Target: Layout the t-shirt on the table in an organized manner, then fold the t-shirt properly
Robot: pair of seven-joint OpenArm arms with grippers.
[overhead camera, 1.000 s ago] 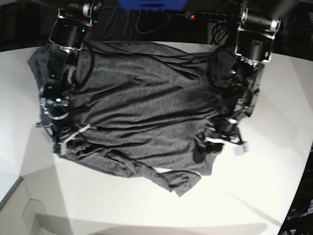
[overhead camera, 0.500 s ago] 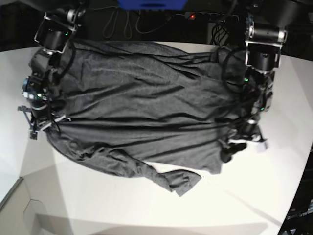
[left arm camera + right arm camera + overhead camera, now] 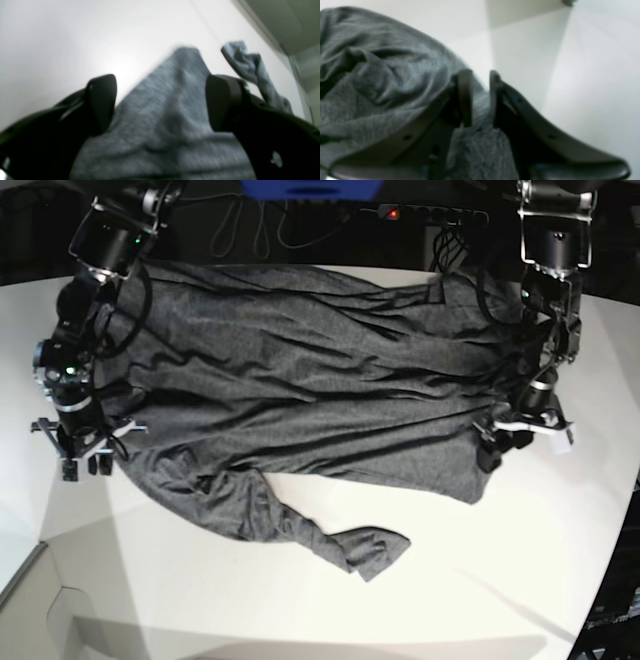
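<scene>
Left gripper [image 3: 160,100]: jaws spread wide, grey cloth lying between them without contact at the pads. Right gripper [image 3: 480,97]: jaws narrowly parted, a fold of cloth in the gap; whether it is pinched cannot be told. The heathered dark grey knit t-shirt [image 3: 300,380] lies wrinkled across the upper centre of the base view on the smooth white counter [image 3: 480,580], one sleeve trailing toward lower centre.

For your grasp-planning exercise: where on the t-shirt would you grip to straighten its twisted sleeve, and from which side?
Grip the t-shirt at the crumpled sleeve tip. It lies folded on the bare table, clear of both arms, so coming from above on the table's front side looks easiest.
</scene>
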